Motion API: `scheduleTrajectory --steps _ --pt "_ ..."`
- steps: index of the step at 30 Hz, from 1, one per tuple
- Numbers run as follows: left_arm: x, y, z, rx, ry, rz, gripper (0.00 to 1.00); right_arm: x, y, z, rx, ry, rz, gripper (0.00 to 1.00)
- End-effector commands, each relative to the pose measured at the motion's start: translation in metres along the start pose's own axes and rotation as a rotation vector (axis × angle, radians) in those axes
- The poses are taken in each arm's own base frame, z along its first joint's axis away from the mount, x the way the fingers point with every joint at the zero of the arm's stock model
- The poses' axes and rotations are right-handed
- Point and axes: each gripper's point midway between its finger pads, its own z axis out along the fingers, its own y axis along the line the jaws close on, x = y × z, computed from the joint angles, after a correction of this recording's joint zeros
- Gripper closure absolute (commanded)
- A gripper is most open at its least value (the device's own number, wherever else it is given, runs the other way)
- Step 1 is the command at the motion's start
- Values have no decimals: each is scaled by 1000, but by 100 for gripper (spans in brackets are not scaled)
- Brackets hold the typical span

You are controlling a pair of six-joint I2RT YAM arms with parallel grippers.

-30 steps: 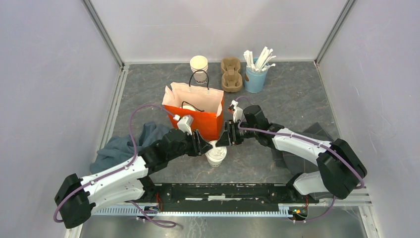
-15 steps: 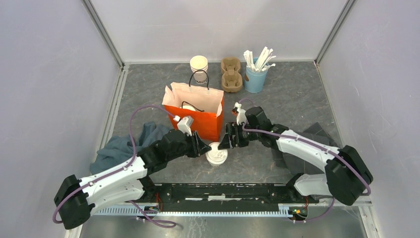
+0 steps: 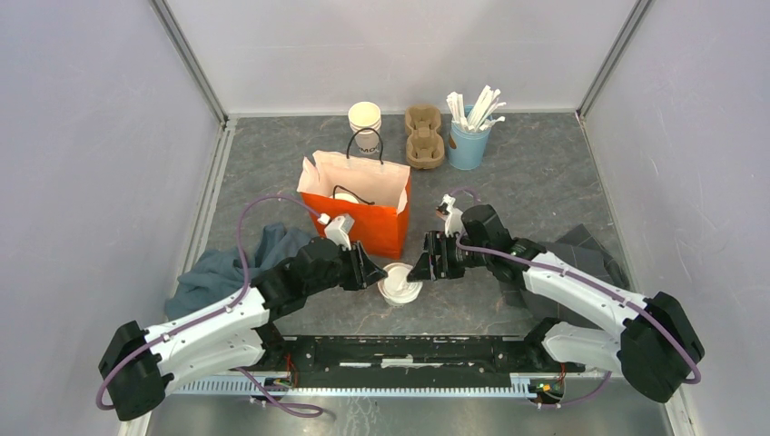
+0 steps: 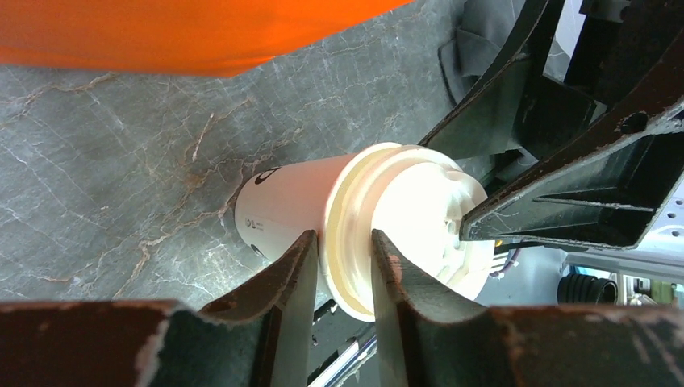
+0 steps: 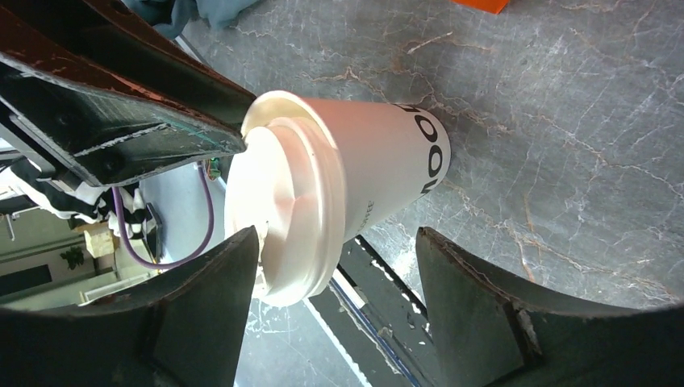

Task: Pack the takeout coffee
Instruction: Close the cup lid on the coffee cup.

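In front of the orange bag (image 3: 368, 232), a capped cup (image 3: 399, 287) stands on the table (image 3: 545, 173), its lid (image 4: 407, 205) pinched at the rim by the left gripper (image 4: 343, 242); the right gripper (image 5: 337, 235) gapes wide beside it, holding nothing.

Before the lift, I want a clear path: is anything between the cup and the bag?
Nothing visible does. The cup stands right before the open-topped bag; the left gripper pinches its lid rim.
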Motion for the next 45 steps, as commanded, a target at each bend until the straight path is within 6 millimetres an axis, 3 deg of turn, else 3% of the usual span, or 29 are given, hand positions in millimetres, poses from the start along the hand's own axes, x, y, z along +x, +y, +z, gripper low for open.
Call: scheduleTrajectory --steps 1,5,12,26,32,45 --pt "-9 -15 -4 38 -20 -33 59 -10 11 0 -32 -49 -10 23" --pt "-8 -16 -5 42 -20 -57 53 -7 8 0 -30 -51 -5 31" --pt "-6 -19 -7 72 -25 -92 50 -6 10 4 -45 -50 6 42" --pt "1 -21 -6 88 11 -89 44 -38 28 6 -31 -136 22 58" --pt "0 -19 -6 74 12 -73 43 -43 35 5 -13 -121 -5 60" --pt "0 -19 -2 63 25 -72 44 -28 21 8 59 -71 -45 59"
